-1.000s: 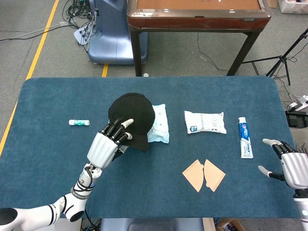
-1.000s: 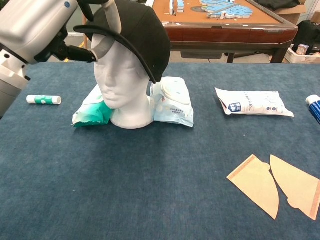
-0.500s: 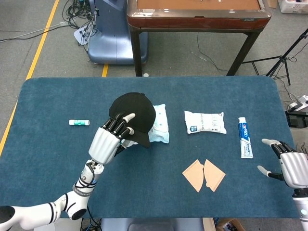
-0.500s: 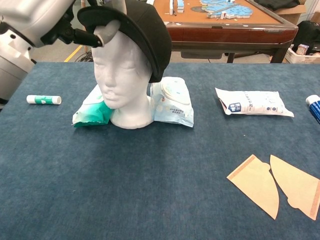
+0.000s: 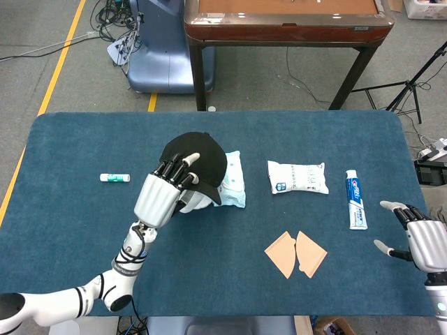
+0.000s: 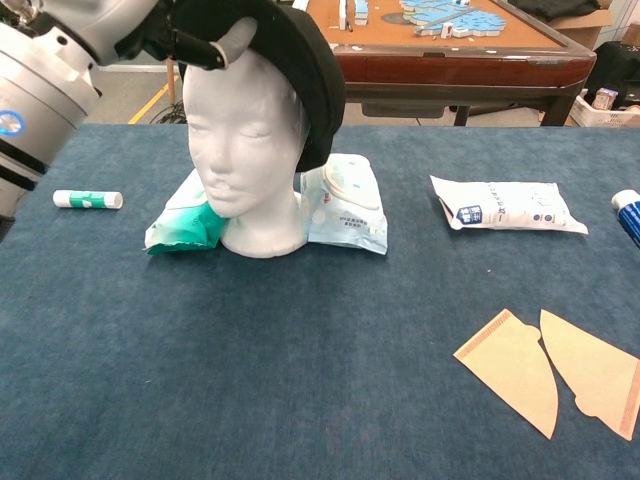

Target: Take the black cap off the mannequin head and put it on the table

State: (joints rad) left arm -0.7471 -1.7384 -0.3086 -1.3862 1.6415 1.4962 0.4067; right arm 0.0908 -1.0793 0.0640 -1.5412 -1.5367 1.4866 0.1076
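The black cap (image 5: 202, 162) (image 6: 300, 70) sits tipped back on the white mannequin head (image 6: 245, 150) (image 5: 195, 201), its brim raised off the forehead. My left hand (image 5: 164, 192) (image 6: 70, 40) holds the brim from the front, with the thumb under it and fingers on top. The face is fully bare in the chest view. My right hand (image 5: 422, 241) rests near the table's right edge, fingers spread, holding nothing; only the head view shows it.
A white-green tube (image 5: 114, 177) lies left of the head. Wipes packets (image 6: 345, 205) and a green pack (image 6: 180, 225) flank the base. A white pouch (image 5: 297, 177), toothpaste (image 5: 356, 199) and two tan paper pieces (image 5: 296, 253) lie to the right on the blue table (image 5: 70, 223).
My left hand has lifted the brim up and back. The cap slid rearward on the mannequin head, exposing the forehead. The right hand stayed put.
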